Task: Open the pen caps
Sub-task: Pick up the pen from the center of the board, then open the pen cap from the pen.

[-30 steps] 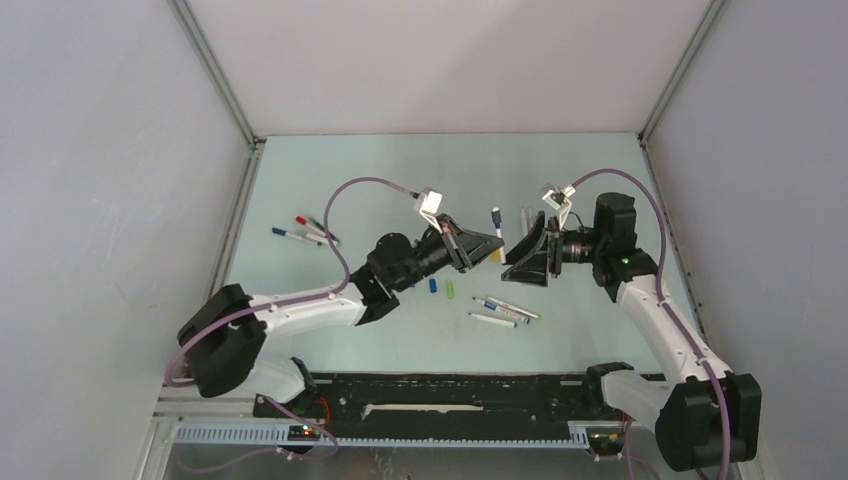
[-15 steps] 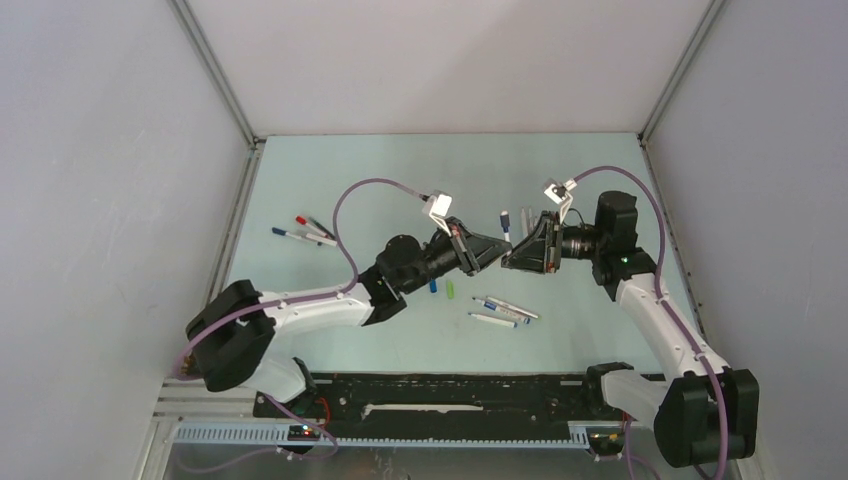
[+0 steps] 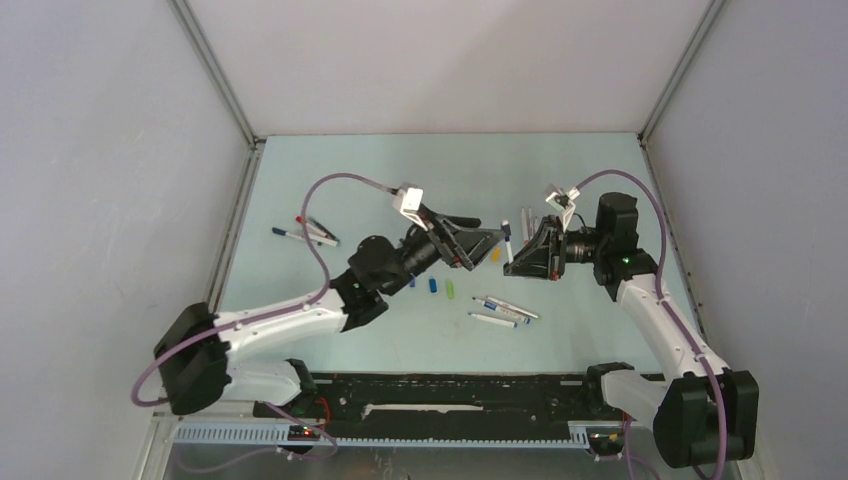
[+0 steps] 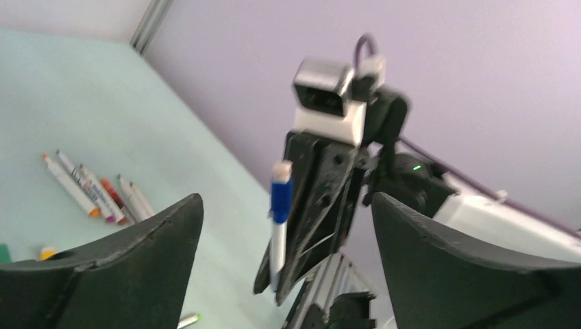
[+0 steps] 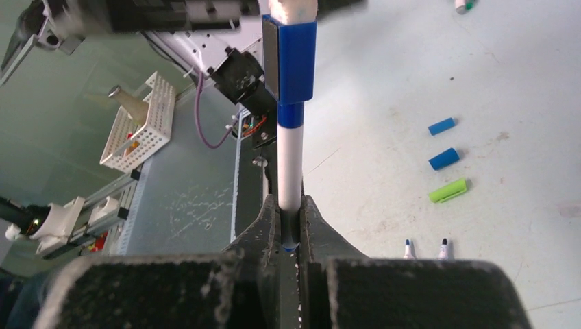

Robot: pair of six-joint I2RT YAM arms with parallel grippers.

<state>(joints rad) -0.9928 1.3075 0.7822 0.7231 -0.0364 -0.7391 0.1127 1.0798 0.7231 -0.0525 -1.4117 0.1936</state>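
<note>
Pale green table [image 3: 330,180] fills the floor of a white-walled cell, and both arms reach over its middle. From above, the left arm [image 3: 290,315] stretches toward 2 o'clock and the right arm [image 3: 660,310] toward 10 o'clock, their heads nearly meeting.

The left gripper [image 3: 497,240] is spread wide. Its own camera shows its dark fingers [image 4: 116,260] far apart at either edge of the frame, gripping nothing. The right gripper [image 3: 513,262] is clamped on the lower end of a white marker pen [image 5: 290,164]. Only the right wrist view shows that pinch closely, with the barrel rising to 12 o'clock.

The blue cap [image 5: 296,62] sits on the pen's top end. In the left wrist view it stands midway in the gap between the open fingers. Overhead it lies just at their tips, and whether it touches them cannot be told.

Only the overhead view shows a cluster of capped pens [image 3: 305,230] at 9 o'clock of the left gripper. Only the left wrist view resolves a row of uncapped markers [image 4: 89,188].

Three loose caps [image 5: 444,158], two blue and one green, lie on the table at 7 o'clock of the left gripper.
</note>
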